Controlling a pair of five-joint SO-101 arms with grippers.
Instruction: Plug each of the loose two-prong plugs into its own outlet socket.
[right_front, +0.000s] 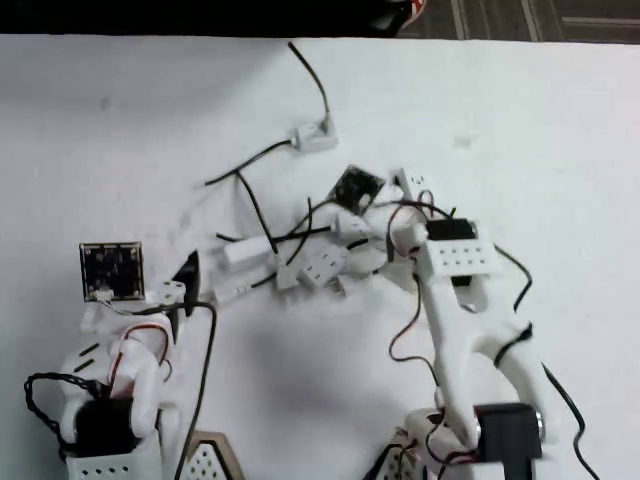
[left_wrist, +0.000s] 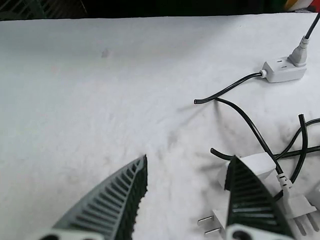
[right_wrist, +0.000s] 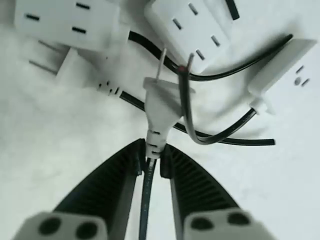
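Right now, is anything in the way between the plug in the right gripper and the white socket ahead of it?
Yes. A black cable crosses between the prongs of the plug and the outlet socket, and a second cable with a cut end lies against the plug.

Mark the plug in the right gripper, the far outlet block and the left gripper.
plug (right_wrist: 161, 102): right wrist view, on its white body.
outlet block (left_wrist: 282, 71): left wrist view, middle of its body.
left gripper (left_wrist: 189, 160): left wrist view, midway between its open fingertips.
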